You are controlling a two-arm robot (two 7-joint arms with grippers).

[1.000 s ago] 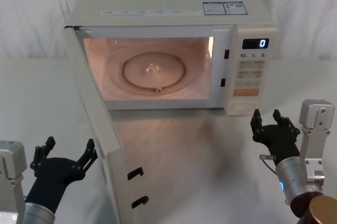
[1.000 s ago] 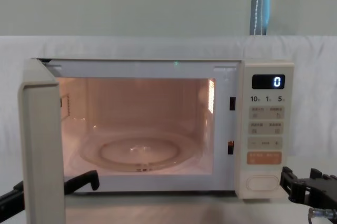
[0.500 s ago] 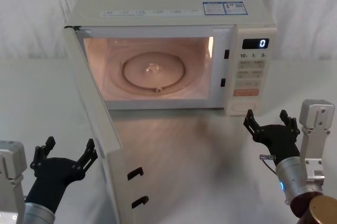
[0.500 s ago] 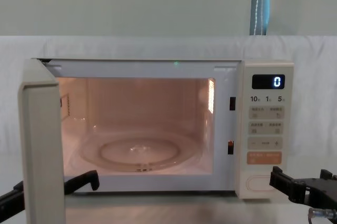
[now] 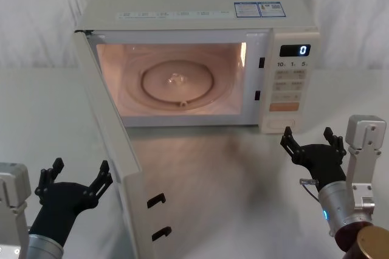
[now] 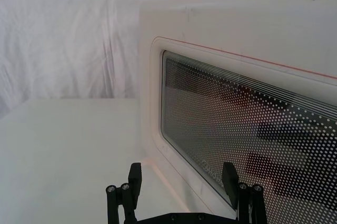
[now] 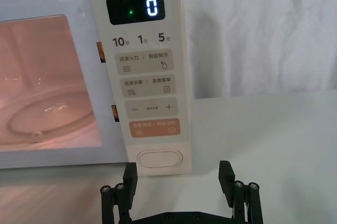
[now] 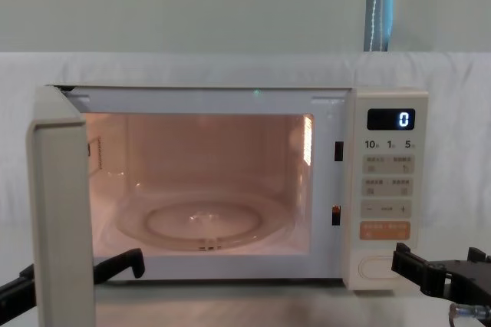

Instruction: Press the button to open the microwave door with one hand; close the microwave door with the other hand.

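Microwave [image 5: 200,10] set at the back of the white table [image 5: 231,174], cavity lit pink with the glass turntable [image 5: 177,82] in plain sight from the head. Microwave door [image 5: 112,149] swung wide toward the table's front-left, edge-on from the head, two black latch hooks [image 5: 158,216] poking out near its free end. From the chest, just a cream slab of door [image 8: 61,212] at the left. Through the left wrist, the door's outer face instead: dotted dark window [image 6: 253,129] with a thin pinkish outline; no logo readable there.

Left gripper [image 5: 74,185] at the table's front-left corner, just beside the door's outer face, fingers spread wide, nothing between them; fingertips [image 6: 135,172] seen close to the window frame, contact impossible to judge.

Right gripper [image 5: 311,144] low at the front-right, just in front of the control panel [image 5: 292,86], fingers splayed apart and empty. Through the right wrist, the button [image 7: 159,159] straight ahead between the fingertips, near but apart.

Readable on the panel through the right wrist: display [image 7: 136,8] showing "0"; beneath it "10", "1", "5"; a "–" and "+" key; orange key [image 7: 155,128] with small white characters too fine to read. Blue-and-white stickers [image 5: 259,8] on the microwave's top, print illegible.
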